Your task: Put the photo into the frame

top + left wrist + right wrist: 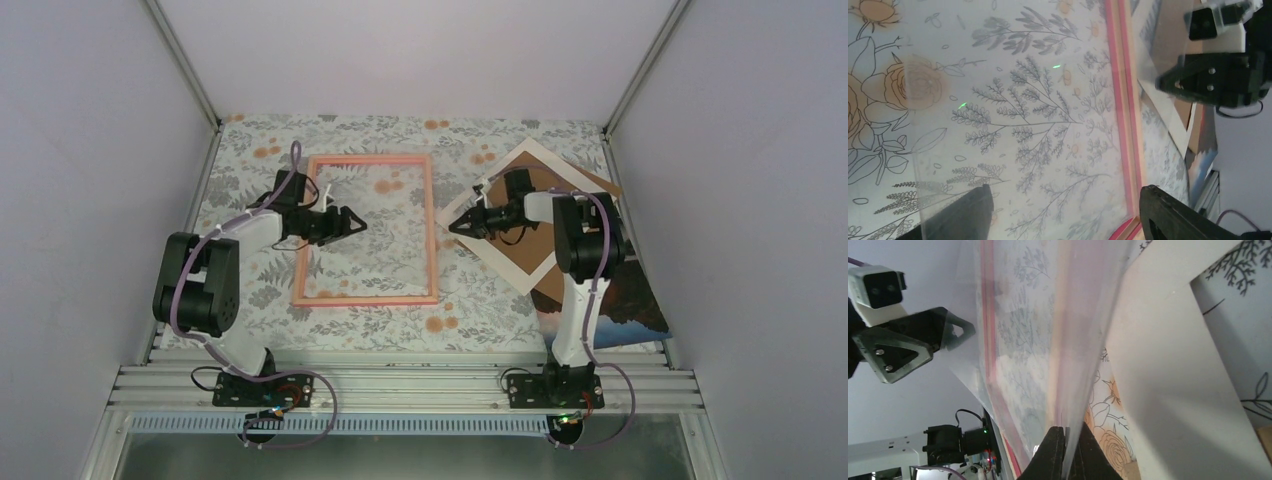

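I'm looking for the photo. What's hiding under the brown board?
The photo lies under the board; only its near part pokes out. The rest is covered by the board, the white mat and the right arm.

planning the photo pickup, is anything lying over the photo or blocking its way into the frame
Yes: the brown backing board and white mat appear to overlap the photo at its far part. The right gripper is shut on the clear pane over the frame.
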`<state>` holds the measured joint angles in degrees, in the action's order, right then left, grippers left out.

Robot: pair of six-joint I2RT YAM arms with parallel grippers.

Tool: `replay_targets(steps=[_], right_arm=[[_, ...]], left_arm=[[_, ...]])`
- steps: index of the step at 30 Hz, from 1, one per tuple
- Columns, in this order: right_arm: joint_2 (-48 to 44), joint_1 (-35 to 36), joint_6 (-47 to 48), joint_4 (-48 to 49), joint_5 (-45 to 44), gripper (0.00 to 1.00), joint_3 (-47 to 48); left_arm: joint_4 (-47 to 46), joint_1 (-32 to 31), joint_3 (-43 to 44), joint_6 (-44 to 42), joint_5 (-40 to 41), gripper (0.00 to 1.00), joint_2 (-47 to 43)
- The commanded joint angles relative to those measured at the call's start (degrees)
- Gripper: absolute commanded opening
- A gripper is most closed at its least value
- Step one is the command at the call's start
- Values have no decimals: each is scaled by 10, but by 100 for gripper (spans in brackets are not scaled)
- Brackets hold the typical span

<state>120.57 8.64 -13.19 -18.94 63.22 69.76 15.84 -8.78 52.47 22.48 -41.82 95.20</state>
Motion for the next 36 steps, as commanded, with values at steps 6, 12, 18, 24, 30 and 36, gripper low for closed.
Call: replay_targets(steps=[6,12,18,24,30,36], right_arm=[[31,4,166,-155,-29,4,70],[49,-1,243,-247,-49,4,109],[65,-15,297,-308,-65,4,124],[68,-21,304,-317,-67,4,131],[50,-14,262,-276,-29,4,125],[14,28,161,-180,34,4,127]], left_arm=[[39,16,38,-111,-49,75,15],[59,22,88,-148,-76,80,102],[72,31,148,-172,-104,84,169],[72,30,183,-168,-126,73,213],[116,32,204,-189,-110,31,202],[195,65,211,-221,-93,3,154]])
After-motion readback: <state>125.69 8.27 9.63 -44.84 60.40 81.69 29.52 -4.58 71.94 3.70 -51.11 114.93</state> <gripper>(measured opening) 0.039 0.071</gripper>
